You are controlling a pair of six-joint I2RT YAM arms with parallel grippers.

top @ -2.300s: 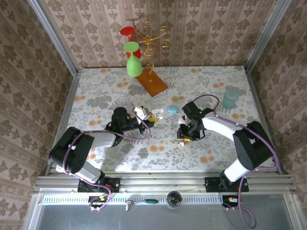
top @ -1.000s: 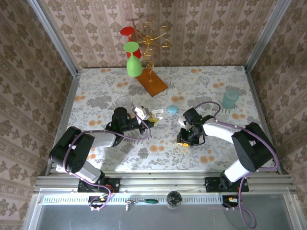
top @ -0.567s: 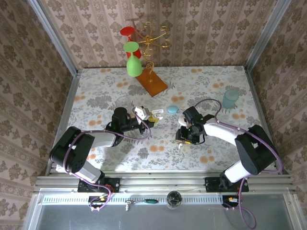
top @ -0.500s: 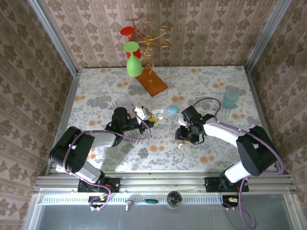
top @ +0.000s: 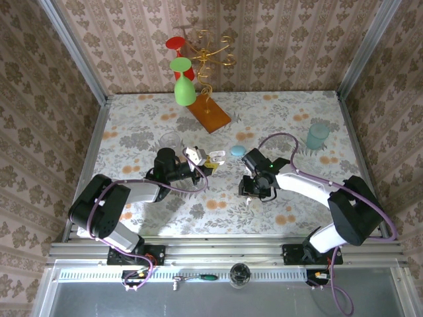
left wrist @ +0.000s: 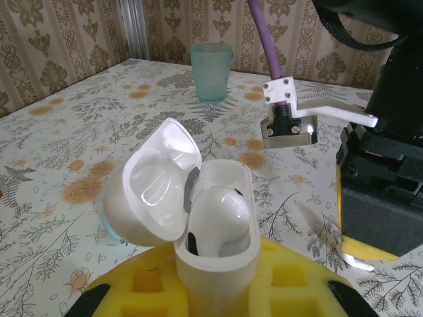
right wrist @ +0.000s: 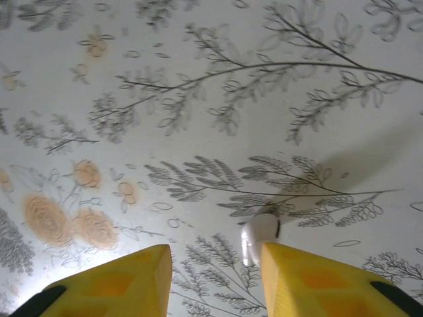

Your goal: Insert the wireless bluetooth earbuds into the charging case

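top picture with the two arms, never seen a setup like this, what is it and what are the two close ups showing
Those are two robot arms bolted at the near edge of a table, filmed from above. The close-ups come from a camera on each wrist; the yellow blocks are that arm's own fingers. The left gripper is shut on an open white charging case with a seated earbud inside. The right gripper hangs low over the flowered table, jaws apart, a loose earbud lying between them. Also there: a blue case, a teal cup and a wooden stand with a green glass.
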